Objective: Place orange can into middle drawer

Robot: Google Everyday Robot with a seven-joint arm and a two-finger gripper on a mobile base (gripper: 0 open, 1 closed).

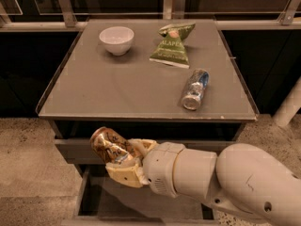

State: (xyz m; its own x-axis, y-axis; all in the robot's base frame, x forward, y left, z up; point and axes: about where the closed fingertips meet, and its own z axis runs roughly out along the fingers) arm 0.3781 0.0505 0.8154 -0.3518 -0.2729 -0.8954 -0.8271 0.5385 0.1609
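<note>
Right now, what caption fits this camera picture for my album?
The gripper, low in front of the tabletop, holds the orange can over the open drawer.

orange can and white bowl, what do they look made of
The orange can: thin metal, likely aluminium, glossy with glints, held in the tool above the open drawer. The white bowl: probably glazed ceramic, smooth with a soft sheen, though plastic is possible.
</note>
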